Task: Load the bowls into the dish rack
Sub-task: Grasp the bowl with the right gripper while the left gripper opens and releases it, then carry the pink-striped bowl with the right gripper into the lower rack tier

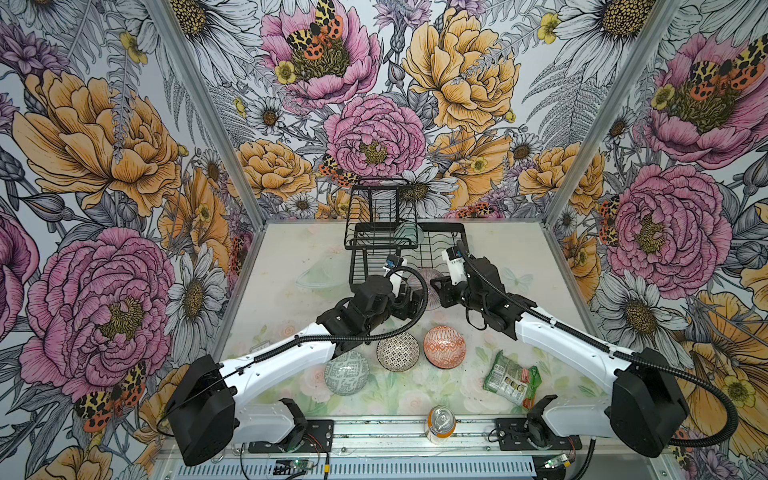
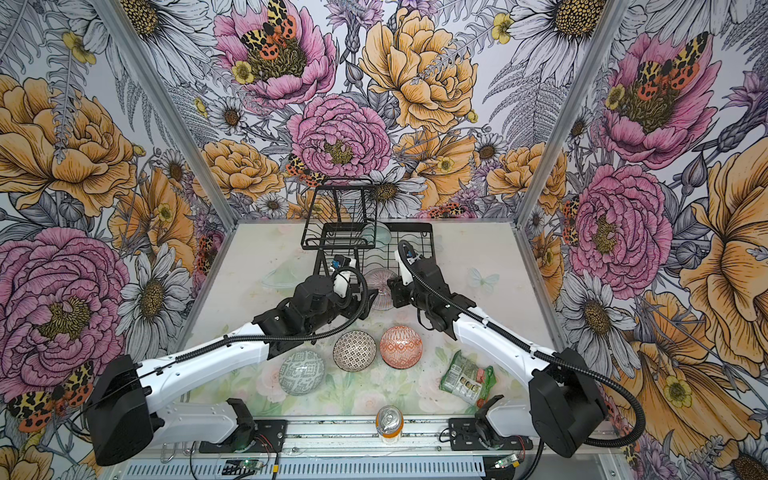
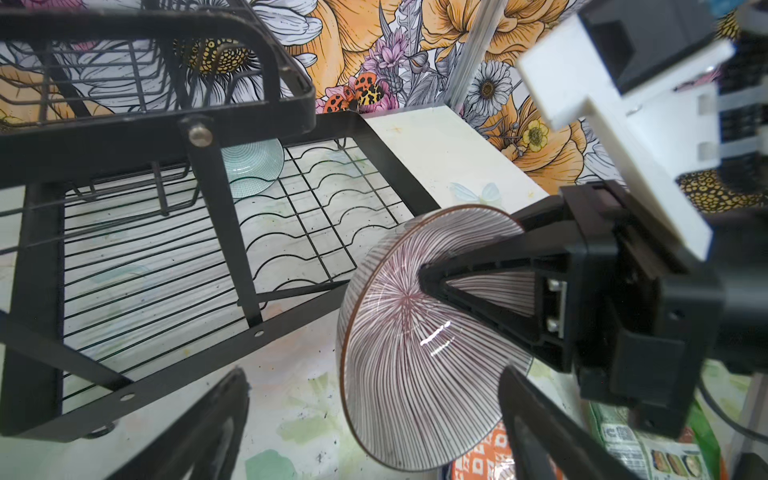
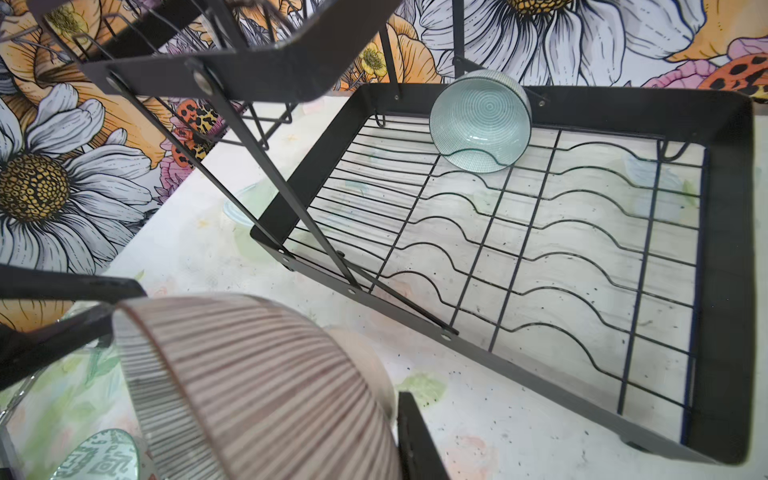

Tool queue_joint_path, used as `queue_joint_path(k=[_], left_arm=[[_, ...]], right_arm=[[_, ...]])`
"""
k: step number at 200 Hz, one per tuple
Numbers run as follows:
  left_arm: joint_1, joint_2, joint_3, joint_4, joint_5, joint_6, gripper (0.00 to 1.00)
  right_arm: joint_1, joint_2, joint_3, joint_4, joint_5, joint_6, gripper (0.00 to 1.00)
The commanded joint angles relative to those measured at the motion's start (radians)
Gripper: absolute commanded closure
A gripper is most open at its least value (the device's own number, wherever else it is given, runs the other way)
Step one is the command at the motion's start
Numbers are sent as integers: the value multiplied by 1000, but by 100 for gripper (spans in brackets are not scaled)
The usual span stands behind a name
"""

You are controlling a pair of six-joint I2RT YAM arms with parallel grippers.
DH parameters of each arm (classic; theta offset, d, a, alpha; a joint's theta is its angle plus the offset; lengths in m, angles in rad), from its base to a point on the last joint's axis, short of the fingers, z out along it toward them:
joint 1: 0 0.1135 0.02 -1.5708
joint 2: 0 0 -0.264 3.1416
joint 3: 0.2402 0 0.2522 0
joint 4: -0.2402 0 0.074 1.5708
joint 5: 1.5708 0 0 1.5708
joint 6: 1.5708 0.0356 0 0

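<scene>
- Two arms stretched in low from the near corners, wrists meeting just in front of the dish rack (image 1: 446, 226).
- Left arm (image 1: 291, 353): white forearm angled inward toward the rack's front edge, black wrist bent toward the right.
- Well in front of the rack, mouths up in a row: grey-green maze bowl (image 1: 346, 372), black-white lattice bowl (image 1: 397, 351), orange-white bowl (image 1: 444, 346).
- Left gripper (image 3: 374, 376): just in front of the rack, jaws spread wide, gripping nothing, one finger on either side of the held bowl.
- Pale teal bowl (image 4: 478, 120): inside the rack's lower tier, on edge, leaning against the rear rim.
- Pink-striped bowl (image 3: 399, 353): outside the rack, just off its front edge, held tipped on edge with the hollow facing the left gripper.
- Right gripper (image 1: 435, 289): clamped on that bowl's wall, one finger inside the hollow, the other behind it.
- Right arm (image 1: 561, 332): forearm angled inward toward the rack's front edge, wrist pointing left.
</scene>
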Motion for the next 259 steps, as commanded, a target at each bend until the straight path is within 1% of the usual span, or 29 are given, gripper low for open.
queue_joint_path(k=[1,29,72,127,157,196,220,247,259], left_arm=[[18,-50,15,-79,23,20,1],[65,-70,-14,-90,80,16,1],[81,-61,-10,-106,88,24,1],[89,-45,-1,-108,95,29,1],[90,-38,-7,-102,106,27,1],[95,-34,-9,-105,118,28,1],[97,-34,-10,-110,121,32,1],[101,-34,-12,-109,126,34,1],[104,-32,-13,-109,129,34,1]], right_arm=[[-13,-40,8,17,48,-69,100],[-41,-43,10,6,98,-185,100],[-89,-30,39,21,241,-414,100],[-126,32,94,189,390,-663,100],[-140,85,79,343,387,-832,100],[-162,180,102,460,372,-973,100],[-184,240,113,545,359,-1032,100],[-215,312,142,618,354,-1065,100],[-231,339,156,633,328,-1077,100]])
